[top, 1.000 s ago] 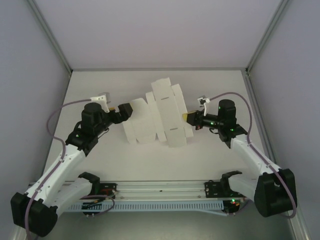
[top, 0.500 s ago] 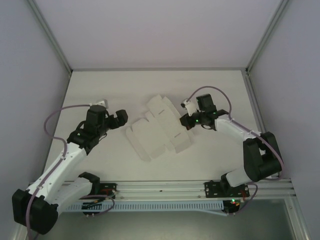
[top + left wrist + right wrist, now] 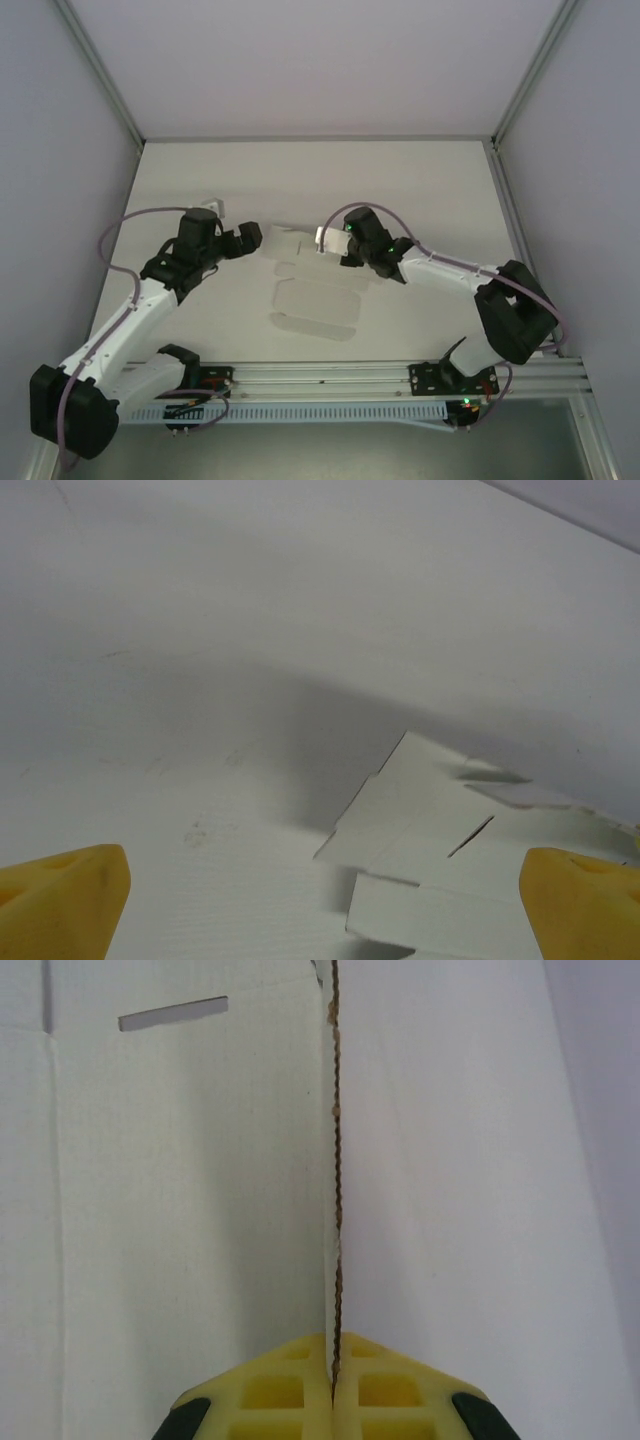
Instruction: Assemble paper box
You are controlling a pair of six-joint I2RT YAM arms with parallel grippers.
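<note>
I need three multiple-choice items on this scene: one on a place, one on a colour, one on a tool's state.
1. The paper box lies: A) near the middle of the table B) in the far left corner C) atop an arm
2. The left tool has fingers coloured: A) red B) yellow C) blue
3. The right tool is: A) wide open B) shut on nothing C) shut on the paper box's edge
Key: 1A, the top view shows it there; 2B, the left wrist view shows them yellow; 3C, the cardboard edge runs into closed fingers.
</note>
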